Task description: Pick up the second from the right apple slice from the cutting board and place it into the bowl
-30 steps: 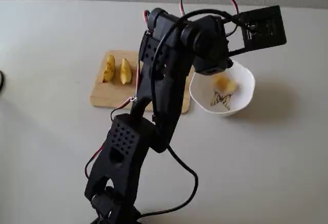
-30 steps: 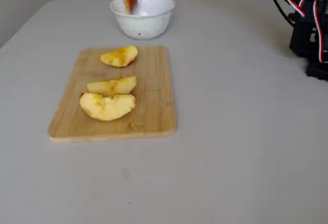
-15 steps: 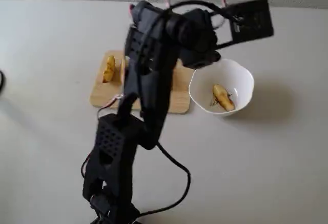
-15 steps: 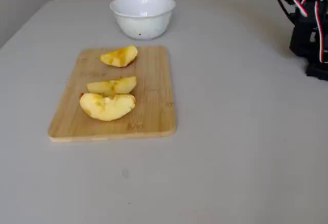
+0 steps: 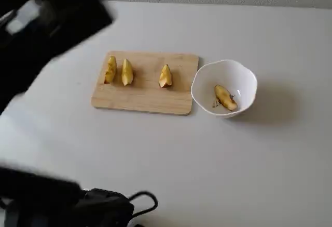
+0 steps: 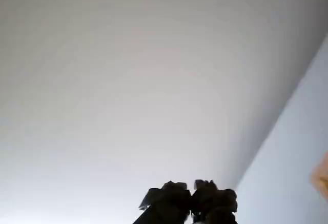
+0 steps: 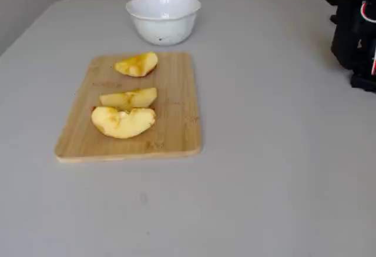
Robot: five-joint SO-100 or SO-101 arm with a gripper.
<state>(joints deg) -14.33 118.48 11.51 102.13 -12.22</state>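
An apple slice (image 5: pixel 224 97) lies inside the white bowl (image 5: pixel 244 76), which stands just right of the cutting board (image 5: pixel 145 99) in a fixed view. Three other yellow wedges lie on the board (image 5: pixel 111 69) (image 5: pixel 127 72) (image 5: pixel 165 76). In another fixed view the bowl (image 7: pixel 163 22) stands behind the board (image 7: pixel 176 133), its inside is hidden, and the three wedges show (image 7: pixel 136 64) (image 7: pixel 128 99) (image 7: pixel 123 122). My gripper (image 6: pixel 193 199) shows only in the wrist view, at the bottom edge. Its dark fingertips are together and hold nothing. It faces a bare pale surface.
My arm is a blurred black shape (image 5: pixel 41 24) at the upper left, away from the board. Black base parts and a cable (image 5: pixel 104 206) sit at the bottom left. Black equipment (image 7: pixel 357 33) stands at the table's right edge. A tan patch (image 6: pixel 321 180) shows at the wrist view's right edge.
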